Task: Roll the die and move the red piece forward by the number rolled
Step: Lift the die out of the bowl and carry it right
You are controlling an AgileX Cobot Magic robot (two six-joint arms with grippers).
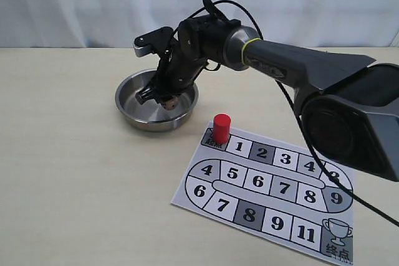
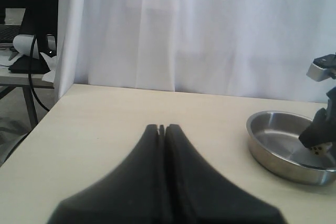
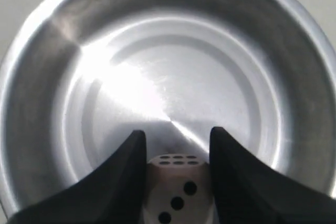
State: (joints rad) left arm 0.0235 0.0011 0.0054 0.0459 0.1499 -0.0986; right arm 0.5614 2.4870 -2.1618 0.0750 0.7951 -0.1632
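The die [image 3: 178, 192], a pale cube showing three pips on one face and six on another, sits between the two black fingers of my right gripper [image 3: 177, 132], which is shut on it. That gripper [image 1: 163, 98] reaches down inside the steel bowl [image 1: 149, 124], and the die [image 1: 167, 100] shows at its tips. The red piece [image 1: 221, 128] stands upright on the start square at the far-left corner of the numbered board [image 1: 274, 191]. My left gripper [image 2: 161, 127] is shut on nothing, high over the bare table, away from the bowl [image 2: 278, 161].
The bowl's shiny inner wall [image 3: 42, 77] surrounds the right gripper on all sides. The right arm [image 1: 299, 66] stretches across the table from the right, above the board's far side. A white curtain [image 2: 210, 30] backs the table; a side desk [image 2: 26, 66] stands beyond its edge.
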